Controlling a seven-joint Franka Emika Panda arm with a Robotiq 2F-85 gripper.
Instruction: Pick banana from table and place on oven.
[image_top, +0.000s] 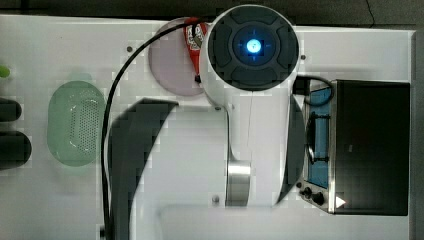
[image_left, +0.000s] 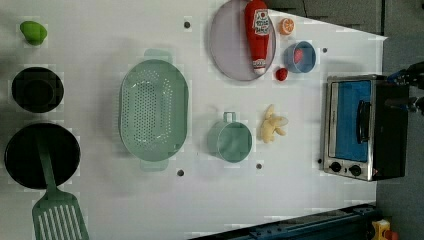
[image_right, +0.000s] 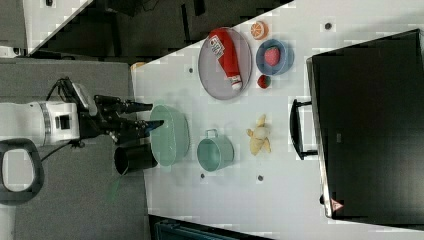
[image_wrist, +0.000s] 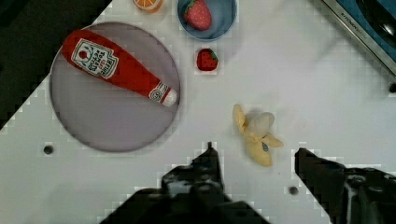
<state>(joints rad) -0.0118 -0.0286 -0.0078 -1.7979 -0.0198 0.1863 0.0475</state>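
White arm (image_top: 252, 75) hides the banana (image_left: 271, 128) in the top view.

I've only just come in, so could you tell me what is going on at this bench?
A Franka arm is set to move the toy banana from the white table onto the toaster oven. Nothing is held yet: the claw is open above the table, with the banana lying between the teal cup and the oven.

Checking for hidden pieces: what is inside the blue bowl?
The blue bowl holds one red strawberry. Anything beneath that strawberry is covered.
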